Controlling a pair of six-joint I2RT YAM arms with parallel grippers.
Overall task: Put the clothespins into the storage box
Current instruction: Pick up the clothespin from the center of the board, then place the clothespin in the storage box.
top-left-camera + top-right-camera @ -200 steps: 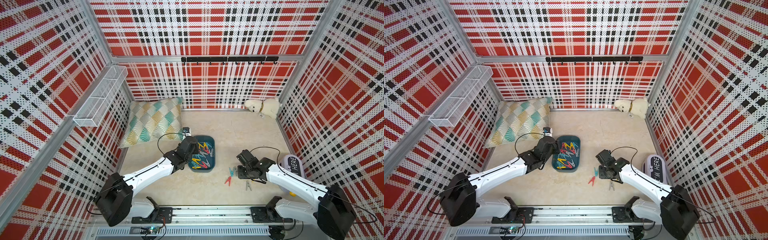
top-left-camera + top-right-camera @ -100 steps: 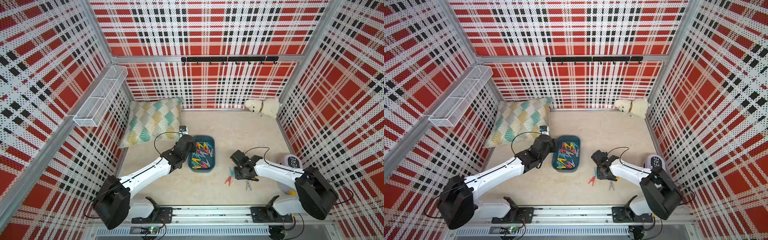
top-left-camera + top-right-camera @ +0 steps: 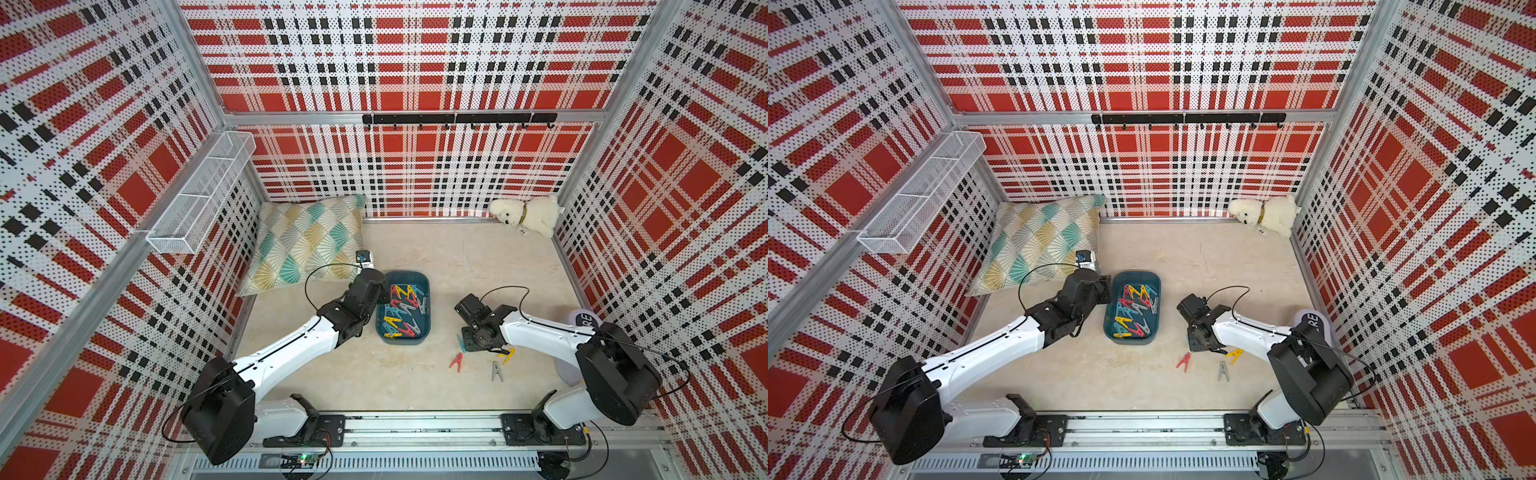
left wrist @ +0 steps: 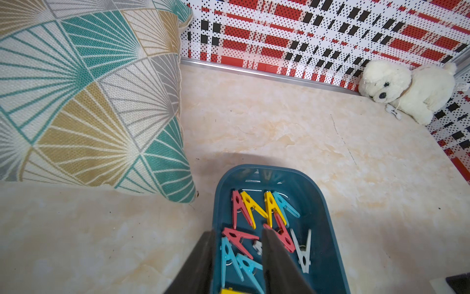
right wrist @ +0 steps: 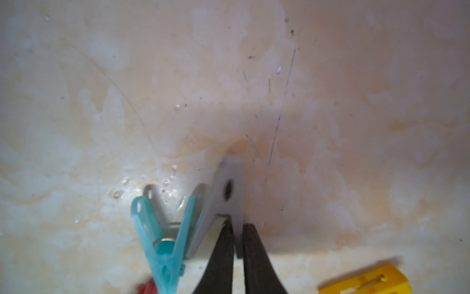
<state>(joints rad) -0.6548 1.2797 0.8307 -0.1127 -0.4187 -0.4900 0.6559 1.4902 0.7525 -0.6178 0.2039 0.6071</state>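
white object (image 3: 584,319) reads 're'. my right gripper (image 5: 237,229) closing on grey clothespin (image 5: 226,193); left gripper (image 4: 239,232) parted above storage box (image 4: 328,239).

The left arm (image 3: 286,353) stretches forward and inward from its base. The left end effector (image 4: 237,257) points forward and partly down, its two dark fingers (image 4: 201,262) parted with nothing clamped between them. The right arm (image 3: 540,332) reaches inward and low, wrist bent down. The right end effector (image 5: 237,252) is closing on one leg of a grey clothespin (image 5: 226,193).

Teal storage box (image 3: 401,341); grey clothespin (image 5: 226,201); red-plaid walls (image 3: 415,62).
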